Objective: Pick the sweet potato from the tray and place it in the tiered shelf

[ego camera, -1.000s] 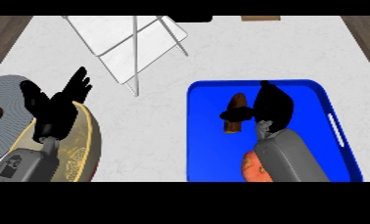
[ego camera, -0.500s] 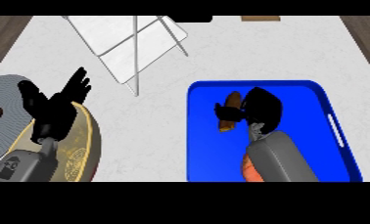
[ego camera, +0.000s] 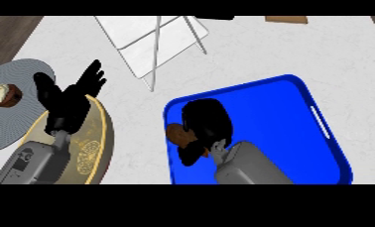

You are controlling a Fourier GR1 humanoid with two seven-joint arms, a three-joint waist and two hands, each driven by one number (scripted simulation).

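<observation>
A glossy blue rectangular tray (ego camera: 322, 137) with rounded corners and a raised rim fills the lower right of the frame, and a pale slot-like handle shows along its right edge. Inside it, near its left wall, lies the brown-orange sweet potato (ego camera: 176, 133), of which only a small rounded end shows, because the black right hand (ego camera: 207, 122) sits directly over it with fingers curled down around it; the grey right forearm comes up from the lower edge across the tray's floor. The rest of the tray's floor, toward the upper right, is bare blue. At the top centre stands the white wire tiered shelf (ego camera: 157, 42), thin straight rods framing flat pale panels, one leg slanting down toward the tray's upper left corner. A strip of white, faintly marbled counter (ego camera: 242, 47) lies open between the shelf and the tray, and more runs along the upper right. At the left edge a round grey plate (ego camera: 26, 72) carries a small brown and white item (ego camera: 7, 94), partly cut off by the frame. Just below and overlapping it sits a round gold plate (ego camera: 95, 137) with a patterned face. The black left hand (ego camera: 70, 103) rests above that plate, fingers straight and spread, pointing up, holding nothing.
</observation>
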